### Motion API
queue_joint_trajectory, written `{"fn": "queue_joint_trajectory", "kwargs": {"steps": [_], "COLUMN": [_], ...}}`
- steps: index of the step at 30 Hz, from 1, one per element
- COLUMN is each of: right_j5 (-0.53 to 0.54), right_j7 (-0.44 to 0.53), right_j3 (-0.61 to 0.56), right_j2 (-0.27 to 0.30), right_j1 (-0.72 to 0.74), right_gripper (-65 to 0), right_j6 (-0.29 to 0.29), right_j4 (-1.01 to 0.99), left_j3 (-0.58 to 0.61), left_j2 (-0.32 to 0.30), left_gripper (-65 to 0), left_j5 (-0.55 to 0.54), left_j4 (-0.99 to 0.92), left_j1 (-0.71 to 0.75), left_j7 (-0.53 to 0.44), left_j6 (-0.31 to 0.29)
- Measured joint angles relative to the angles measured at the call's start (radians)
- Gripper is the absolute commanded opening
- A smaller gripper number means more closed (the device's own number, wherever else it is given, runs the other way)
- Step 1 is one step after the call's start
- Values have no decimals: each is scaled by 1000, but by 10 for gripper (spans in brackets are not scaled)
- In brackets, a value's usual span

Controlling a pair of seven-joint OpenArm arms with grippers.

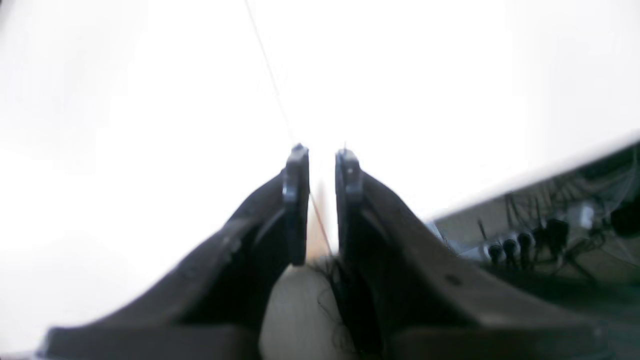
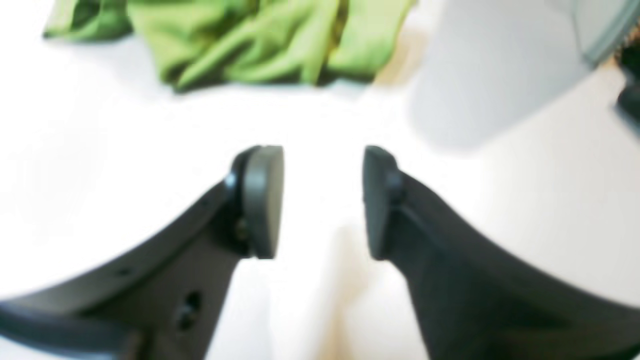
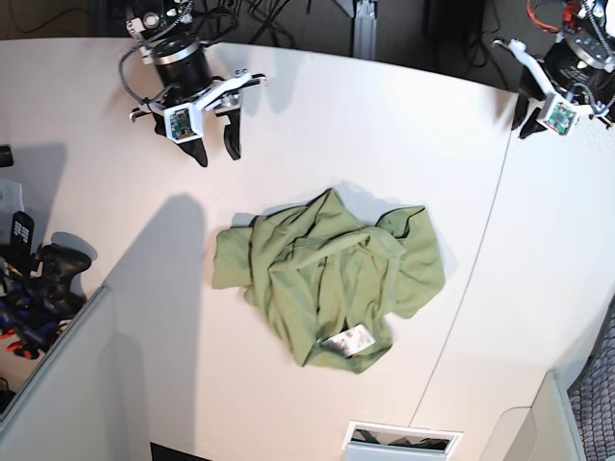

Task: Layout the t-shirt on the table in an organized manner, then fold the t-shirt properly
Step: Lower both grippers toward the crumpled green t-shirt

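Note:
The light olive-green t-shirt (image 3: 327, 279) lies crumpled in a heap at the middle of the white table (image 3: 404, 134), its white label (image 3: 348, 340) showing near the front. My right gripper (image 3: 215, 149) hangs open and empty over the table's far left, apart from the shirt. In the right wrist view the gripper (image 2: 322, 200) is partly open, with the shirt (image 2: 250, 40) ahead of it. My left gripper (image 3: 528, 123) is at the far right, away from the shirt. In the left wrist view this gripper (image 1: 321, 165) is empty, jaws a narrow gap apart, above the table's seam line (image 1: 270, 75).
Raised white-grey panels stand at the near left (image 3: 58, 384) and near right (image 3: 538, 432). Dark gear and cables sit off the left edge (image 3: 38, 269). A white slotted box (image 3: 399, 437) is at the front edge. Cables lie past the table's edge (image 1: 550, 230).

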Motion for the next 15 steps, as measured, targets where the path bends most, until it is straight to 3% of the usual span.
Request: {"fn": "queue_joint_trajectory", "kwargs": {"steps": [3,8,15], "right_j5": [3,4,3], "right_j7": [-2,-5,-1], "right_j3": [0,0,4], "right_j2": [-43,-158,-306], "right_j1": [59,163,352], "right_gripper": [-298,-297,-261], "right_j6": [-2,2,0], "right_j4": [-21,-77,-267], "left_j3": [7,64,226], "left_j2": [0,0,6], "left_gripper": [-514,-435,-434], "left_j5": [-16,-23,-23], "left_j4": [-1,-71,-294], "left_j1": [-68,-240,-488], "left_j7": [0,-13,-50], "left_j6": [14,20,21]}}
